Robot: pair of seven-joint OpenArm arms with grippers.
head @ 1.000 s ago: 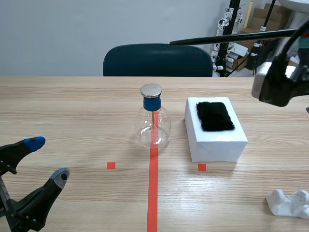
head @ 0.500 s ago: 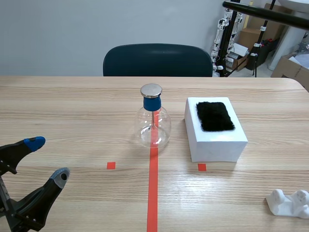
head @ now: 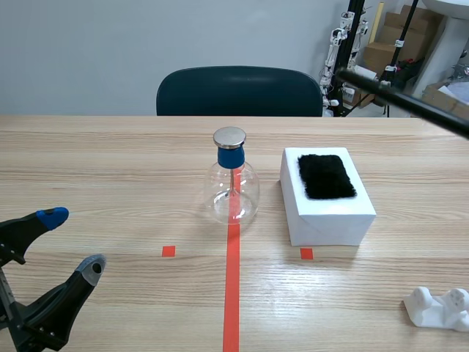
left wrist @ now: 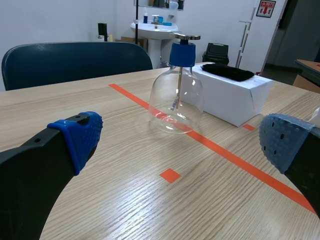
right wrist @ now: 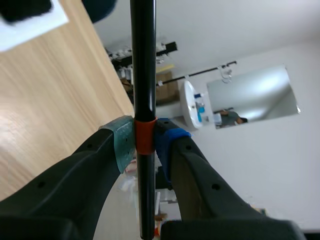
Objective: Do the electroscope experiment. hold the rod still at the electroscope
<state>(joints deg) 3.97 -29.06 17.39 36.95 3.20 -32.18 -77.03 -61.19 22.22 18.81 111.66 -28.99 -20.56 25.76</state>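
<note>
Since the right arm itself sits outside the scene view, all I get of it there is the rod [head: 410, 99], slanting in from the right, high over the far right corner of the table [head: 110, 169]. Its tip is well apart from the electroscope [head: 234, 180].

There's lots of bare wood around the middle and on the whole left half. The left gripper [head: 72, 242] is parked low at the near left corner, fingers spread wide with nothing in them, well away from the glass.

The right gripper [right wrist: 143, 145] has both pads clamped on the rod, right on its orange band. The rest of the rod is plain black.

The electroscope is a clear round flask with a blue collar, a flat metal disc on top and a thin stem inside. It stands upright on the tape line mid-table.

A white box [head: 330, 209] with a black fur pad [head: 326, 176] on top sits just to the flask's right, not touching, on the rod's side. A white plastic piece [head: 438, 306] lies near the right front edge, and a dark chair [head: 238, 92] stands behind the far edge.
</note>
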